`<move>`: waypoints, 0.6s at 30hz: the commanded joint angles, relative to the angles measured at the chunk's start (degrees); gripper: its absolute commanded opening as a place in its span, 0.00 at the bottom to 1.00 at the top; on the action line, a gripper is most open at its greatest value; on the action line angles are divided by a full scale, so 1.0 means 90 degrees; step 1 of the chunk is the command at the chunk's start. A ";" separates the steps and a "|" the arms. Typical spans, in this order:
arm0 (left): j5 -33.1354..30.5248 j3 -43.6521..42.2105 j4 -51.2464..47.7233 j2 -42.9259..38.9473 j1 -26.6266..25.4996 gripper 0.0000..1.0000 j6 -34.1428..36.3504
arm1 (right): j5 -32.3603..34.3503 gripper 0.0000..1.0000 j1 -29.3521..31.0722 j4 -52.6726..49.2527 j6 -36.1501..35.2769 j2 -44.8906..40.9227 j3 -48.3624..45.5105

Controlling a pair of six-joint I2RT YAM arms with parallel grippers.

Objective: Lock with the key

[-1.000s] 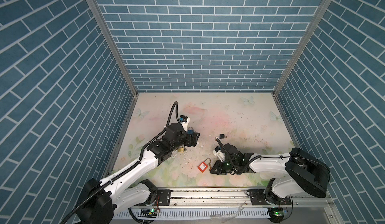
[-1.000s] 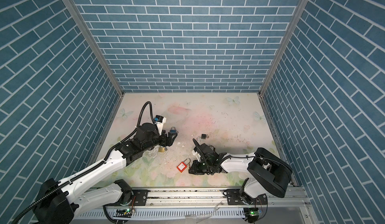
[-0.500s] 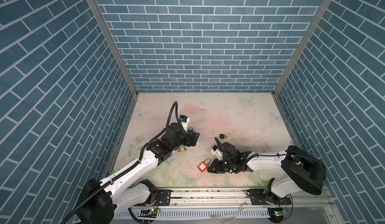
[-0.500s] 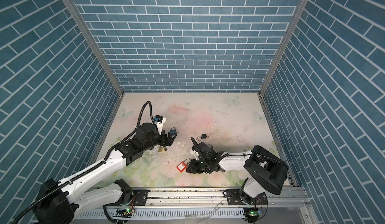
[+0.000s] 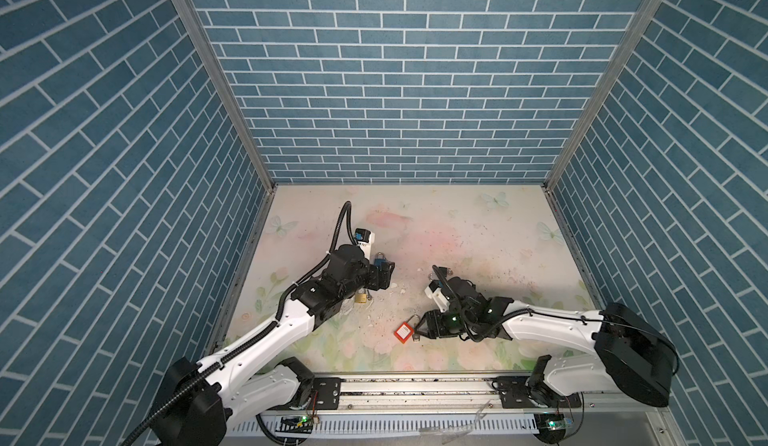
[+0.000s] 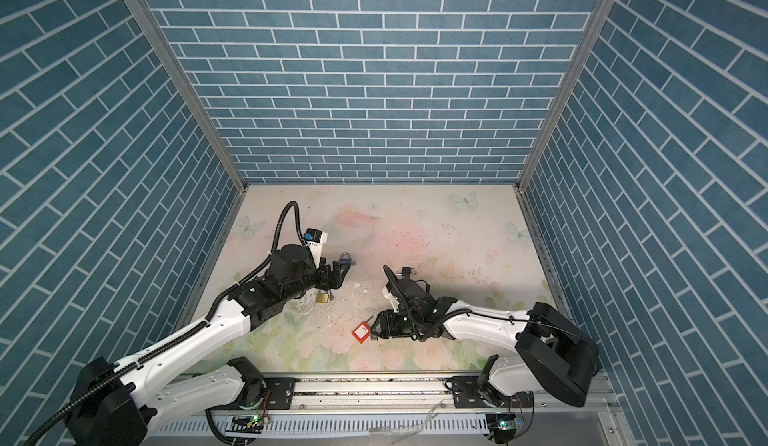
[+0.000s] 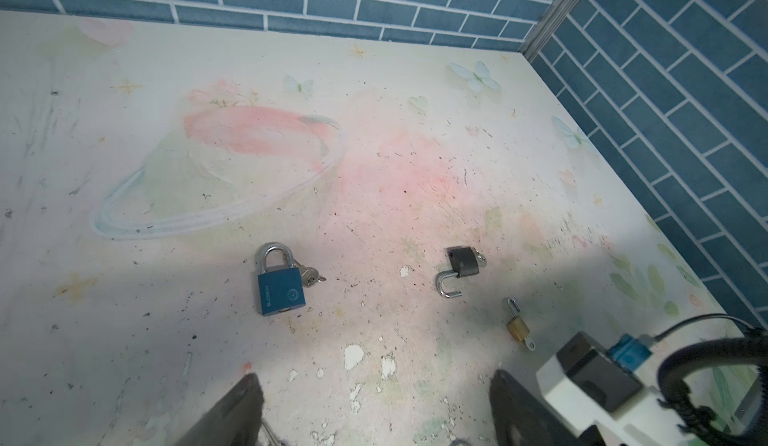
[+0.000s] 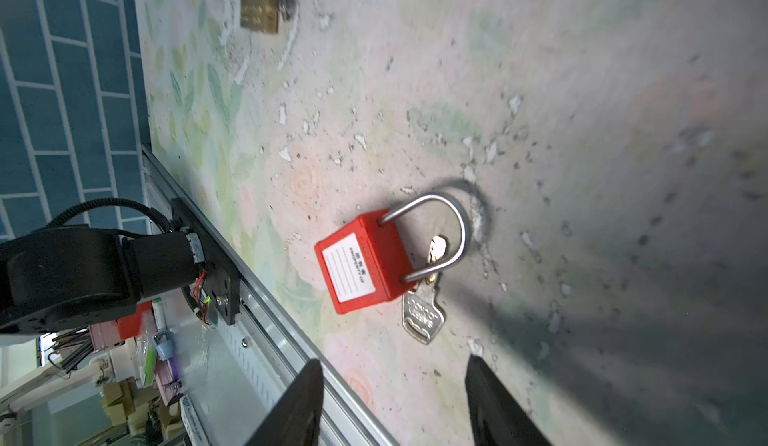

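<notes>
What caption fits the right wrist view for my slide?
Open right gripper facing a red padlock with a silver key beside it, brass padlock farther off.

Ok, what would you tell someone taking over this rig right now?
Left hand: wide open, empty, by the brass padlock.
Right hand: open, empty, just short of the red padlock; its key lies beside the shackle, not in the lock.
Done: red padlock and blue padlock both have shackles closed.
To do: black padlock lies with its shackle open; whether any key was turned cannot be told.
</notes>
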 commanded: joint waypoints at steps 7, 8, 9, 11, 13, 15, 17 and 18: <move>0.0159 0.0571 -0.0214 0.0235 0.0081 0.86 -0.0242 | 0.2717 0.65 -0.0852 -0.2072 -0.0694 -0.1797 0.0564; 0.0190 0.0652 -0.0262 0.0357 0.0057 0.86 -0.0278 | 0.3140 0.69 -0.0914 -0.2130 -0.0698 -0.2040 0.0518; 0.0189 0.0733 -0.0314 0.0467 0.0021 0.86 -0.0297 | 0.3432 0.72 -0.0975 -0.2130 -0.0742 -0.2244 0.0449; 0.0046 0.0983 -0.0459 0.0752 -0.0194 0.86 -0.0173 | 0.3862 0.84 -0.1197 -0.2130 -0.0803 -0.2720 0.0285; -0.0195 0.1309 -0.0660 0.1056 -0.0519 0.86 0.0068 | 0.3962 0.89 -0.1508 -0.2112 -0.0858 -0.3080 0.0169; -0.0351 0.1654 -0.0869 0.1390 -0.0778 0.86 0.0265 | 0.3775 0.90 -0.1896 -0.2045 -0.0928 -0.3347 0.0062; -0.0396 0.1980 -0.1032 0.1762 -0.0948 0.86 0.0262 | 0.3462 0.89 -0.2333 -0.1894 -0.1052 -0.3488 -0.0037; -0.0411 0.2107 -0.1054 0.1930 -0.1014 0.86 0.0208 | 0.3336 0.89 -0.2534 -0.1804 -0.1127 -0.3510 -0.0077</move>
